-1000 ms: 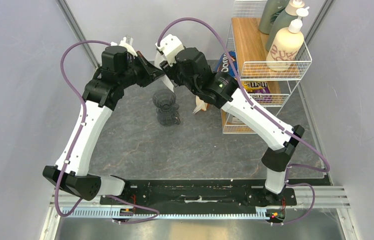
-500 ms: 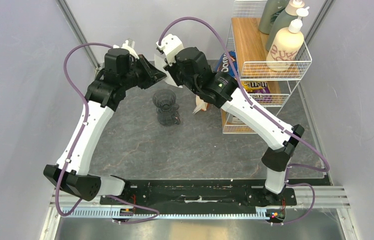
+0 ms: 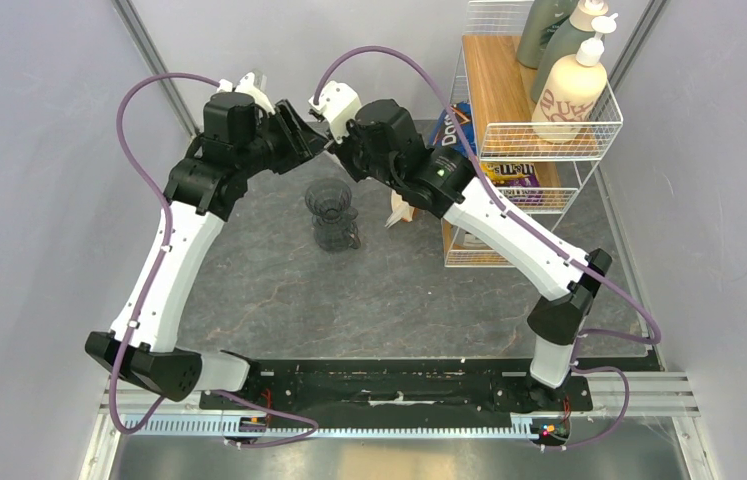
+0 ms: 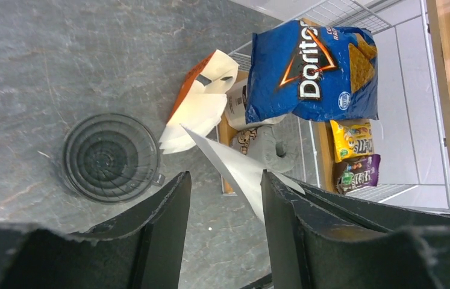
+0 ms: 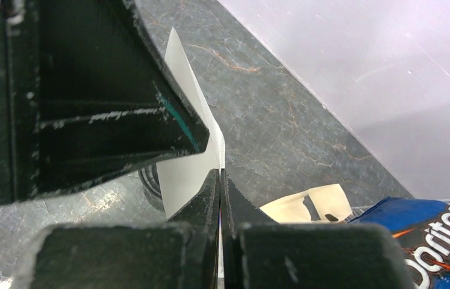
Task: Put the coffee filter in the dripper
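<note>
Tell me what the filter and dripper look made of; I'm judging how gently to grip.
The coffee filter: likely thin matte white paper, a flat sheet with crisp edges. The dripper: dark smoky see-through plastic or glass, cannot tell which; concentric ribs show through.

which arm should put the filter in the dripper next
Left. The right fingers are shut on the filter, while the left fingers are closing on it. The dripper stands empty on a jug.

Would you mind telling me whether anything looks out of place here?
The paper filter pinched in the right tool is flat, not opened into a cone, so it probably would not seat in the dripper yet. Nothing looks spilled.
</note>
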`<state>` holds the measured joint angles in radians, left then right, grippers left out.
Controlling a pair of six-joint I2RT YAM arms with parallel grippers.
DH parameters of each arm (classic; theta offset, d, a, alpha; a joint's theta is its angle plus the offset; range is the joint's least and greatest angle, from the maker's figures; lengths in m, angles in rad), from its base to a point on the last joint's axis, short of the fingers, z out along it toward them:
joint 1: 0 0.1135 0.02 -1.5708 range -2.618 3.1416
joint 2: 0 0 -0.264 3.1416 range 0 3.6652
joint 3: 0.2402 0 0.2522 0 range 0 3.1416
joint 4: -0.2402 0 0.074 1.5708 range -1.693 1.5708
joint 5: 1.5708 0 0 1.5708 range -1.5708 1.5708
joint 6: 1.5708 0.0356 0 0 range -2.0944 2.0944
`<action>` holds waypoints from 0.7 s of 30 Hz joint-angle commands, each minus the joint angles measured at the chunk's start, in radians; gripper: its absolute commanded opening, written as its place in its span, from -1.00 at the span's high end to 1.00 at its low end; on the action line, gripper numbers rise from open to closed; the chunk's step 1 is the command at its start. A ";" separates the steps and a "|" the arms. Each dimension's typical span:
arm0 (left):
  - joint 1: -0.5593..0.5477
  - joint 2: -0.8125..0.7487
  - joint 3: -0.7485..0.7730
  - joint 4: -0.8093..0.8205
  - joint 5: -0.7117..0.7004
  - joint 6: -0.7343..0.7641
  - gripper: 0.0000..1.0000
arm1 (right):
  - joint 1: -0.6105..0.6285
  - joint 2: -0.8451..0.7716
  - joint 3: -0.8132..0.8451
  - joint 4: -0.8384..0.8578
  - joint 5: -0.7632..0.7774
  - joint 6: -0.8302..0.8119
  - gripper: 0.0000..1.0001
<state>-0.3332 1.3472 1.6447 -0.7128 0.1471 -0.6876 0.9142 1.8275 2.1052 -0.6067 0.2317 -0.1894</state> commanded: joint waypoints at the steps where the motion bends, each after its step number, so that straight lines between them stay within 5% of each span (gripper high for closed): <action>1: 0.000 0.019 0.071 -0.030 -0.033 0.130 -0.05 | 0.002 -0.065 0.000 0.017 -0.028 -0.046 1.00; 8: -0.001 0.038 0.083 -0.051 -0.026 0.174 0.29 | 0.002 -0.056 0.015 0.006 -0.037 -0.061 1.00; 12: -0.001 0.047 0.083 -0.051 0.015 0.158 0.89 | 0.002 -0.040 0.032 0.008 -0.031 -0.073 1.00; 15: 0.000 0.043 0.070 -0.055 0.022 0.074 0.95 | 0.002 -0.030 0.031 0.053 0.060 -0.077 1.00; 21: 0.028 0.003 -0.014 0.019 0.053 -0.126 0.96 | 0.002 -0.038 -0.015 0.132 0.175 -0.048 0.32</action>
<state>-0.3252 1.3876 1.6711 -0.7589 0.1604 -0.6556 0.9142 1.8008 2.1036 -0.5682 0.3210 -0.2516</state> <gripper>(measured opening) 0.030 0.295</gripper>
